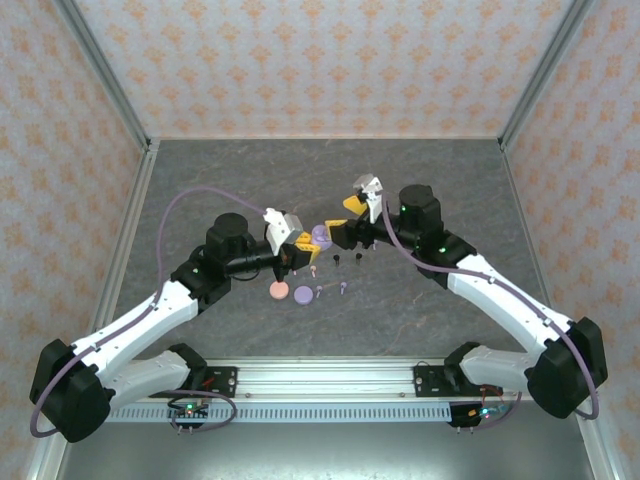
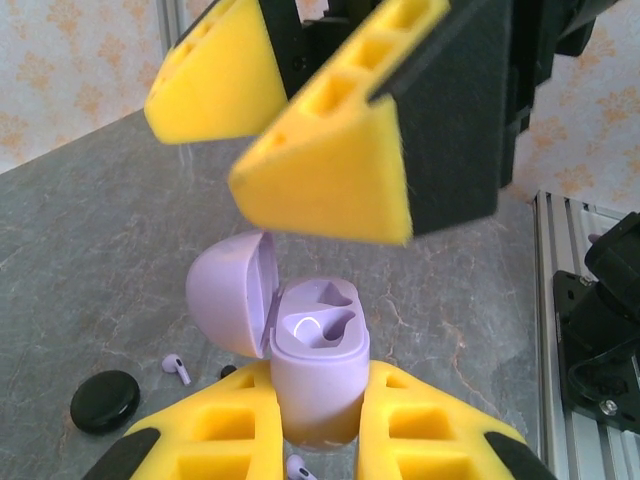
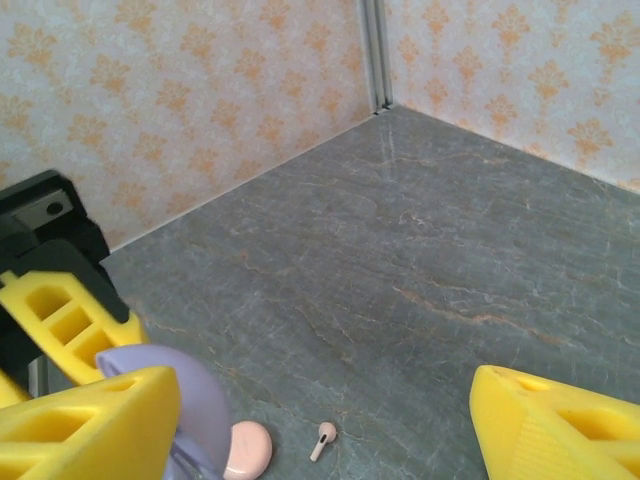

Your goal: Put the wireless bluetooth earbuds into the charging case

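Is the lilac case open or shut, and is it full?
Open, empty: the lilac case has its lid tipped back, both wells bare.

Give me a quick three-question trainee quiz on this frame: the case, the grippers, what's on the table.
1. True or false: the lilac case clamped in the left gripper has its lid open.
2. The right gripper is: A) shut on an earbud; B) open, holding nothing; C) shut on a pink case.
3. Fill in: in the left wrist view, the round case lying on the table to the left of the lilac case is coloured ____.
Key: 1 true; 2 B; 3 black.
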Robot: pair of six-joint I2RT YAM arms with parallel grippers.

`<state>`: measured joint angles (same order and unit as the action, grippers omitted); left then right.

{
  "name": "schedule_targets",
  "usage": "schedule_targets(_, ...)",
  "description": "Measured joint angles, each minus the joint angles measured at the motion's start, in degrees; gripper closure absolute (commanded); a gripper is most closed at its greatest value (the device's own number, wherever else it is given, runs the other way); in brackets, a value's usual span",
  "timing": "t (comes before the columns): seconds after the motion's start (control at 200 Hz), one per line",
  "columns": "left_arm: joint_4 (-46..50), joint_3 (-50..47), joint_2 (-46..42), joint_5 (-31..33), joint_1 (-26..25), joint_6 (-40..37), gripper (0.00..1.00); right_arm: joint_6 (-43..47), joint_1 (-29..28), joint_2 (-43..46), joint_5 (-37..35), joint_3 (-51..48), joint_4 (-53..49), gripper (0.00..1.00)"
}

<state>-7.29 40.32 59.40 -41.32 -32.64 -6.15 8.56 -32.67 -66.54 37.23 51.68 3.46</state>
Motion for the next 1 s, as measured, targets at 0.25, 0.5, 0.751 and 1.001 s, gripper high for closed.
schedule_targets(0.25,0.90,-1.11,-1.88,1.29,0.00,-1.07,1.00,-9.40,2.62,4.79,-7.17,2.62,-8.83,0.26)
schedule_targets(0.5,1.95,-4.68,-7.63,1.81,0.00,-0.98,1.00,-19.23,2.73,-1.25,-14.36,4.39,-20.68,0.36)
schedule_targets(0.751,2.12,-6.14,-10.82,2.69,0.00,-0.37,1.00,-25.14,2.73,-18.14,-20.31,11.39,-30.62,0.46)
schedule_targets(1.001,2.12,-6.21,-10.93,2.78,-0.02,0.28,1.00,-26.86,2.73,-33.53,-23.78,20.83,-34.05,0.60)
